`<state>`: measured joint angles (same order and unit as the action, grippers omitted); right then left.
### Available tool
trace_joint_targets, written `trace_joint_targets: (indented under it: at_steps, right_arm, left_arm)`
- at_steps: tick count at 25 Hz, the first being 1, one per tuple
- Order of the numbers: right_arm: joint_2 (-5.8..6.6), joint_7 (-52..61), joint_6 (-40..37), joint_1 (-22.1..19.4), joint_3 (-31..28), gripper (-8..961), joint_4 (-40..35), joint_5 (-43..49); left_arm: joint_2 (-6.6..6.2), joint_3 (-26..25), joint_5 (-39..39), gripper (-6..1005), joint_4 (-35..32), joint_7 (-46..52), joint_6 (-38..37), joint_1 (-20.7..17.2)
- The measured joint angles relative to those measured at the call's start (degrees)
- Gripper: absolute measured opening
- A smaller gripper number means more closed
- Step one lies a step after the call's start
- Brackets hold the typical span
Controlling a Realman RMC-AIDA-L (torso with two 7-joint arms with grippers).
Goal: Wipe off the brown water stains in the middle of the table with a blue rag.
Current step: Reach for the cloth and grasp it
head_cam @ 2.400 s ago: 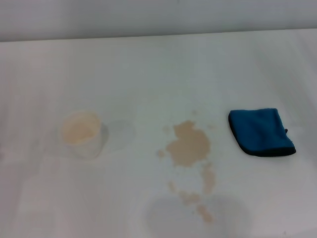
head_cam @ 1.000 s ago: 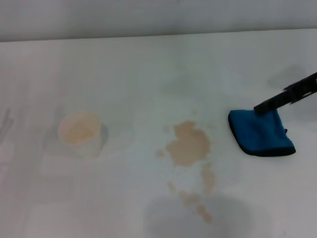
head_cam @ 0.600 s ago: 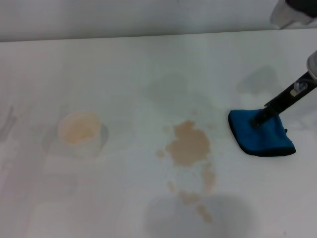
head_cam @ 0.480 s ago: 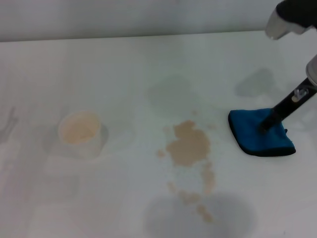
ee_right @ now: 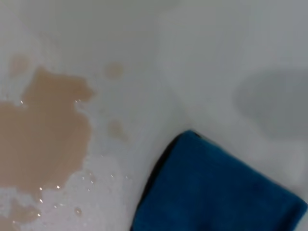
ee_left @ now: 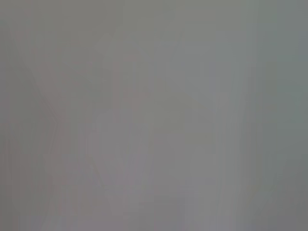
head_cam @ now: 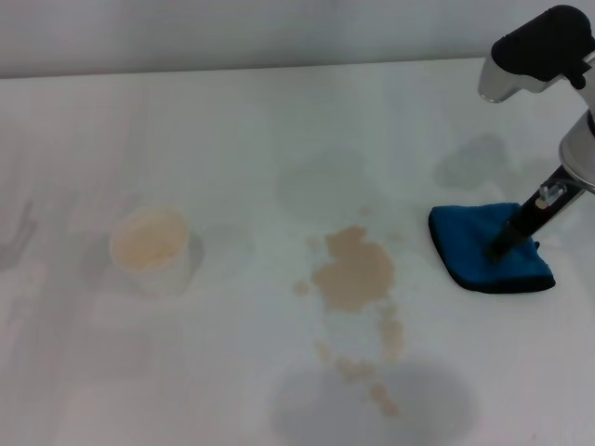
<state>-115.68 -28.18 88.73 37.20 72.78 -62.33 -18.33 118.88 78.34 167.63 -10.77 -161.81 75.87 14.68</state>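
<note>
On the table (head_cam: 279, 121), right gripper (head_cam: 499, 249) meets blue rag (head_cam: 483, 246); jaws unreadable.

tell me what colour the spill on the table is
Light tan brown water stains, clearest in the right wrist view.

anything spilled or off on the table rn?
Yes: a tan puddle sits mid-table, with smaller drops trailing toward the near edge, unwiped. The blue rag lies apart, to its right, with the right gripper down on it. A whitish cup stands upright to the left.
</note>
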Motion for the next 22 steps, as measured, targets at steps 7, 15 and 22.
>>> trace_joint_targets:
  at_steps: [7,15,22]
  right_arm:
    - [0.12,-0.2,-1.9,0.1,1.9,781,3.1,-1.6]
    - [-0.03,0.4,-4.0,0.3,5.1,737,4.4,-1.6]
    - [-0.05,0.4,-4.4,0.4,5.6,672,5.0,-1.5]
  left_arm:
    - [0.16,0.1,-1.3,880,0.1,0.0,1.6,-0.2]
    - [0.14,0.1,-2.3,880,0.5,0.0,2.4,-0.6]
    - [0.17,0.0,-2.4,879,0.3,0.0,2.4,-1.1]
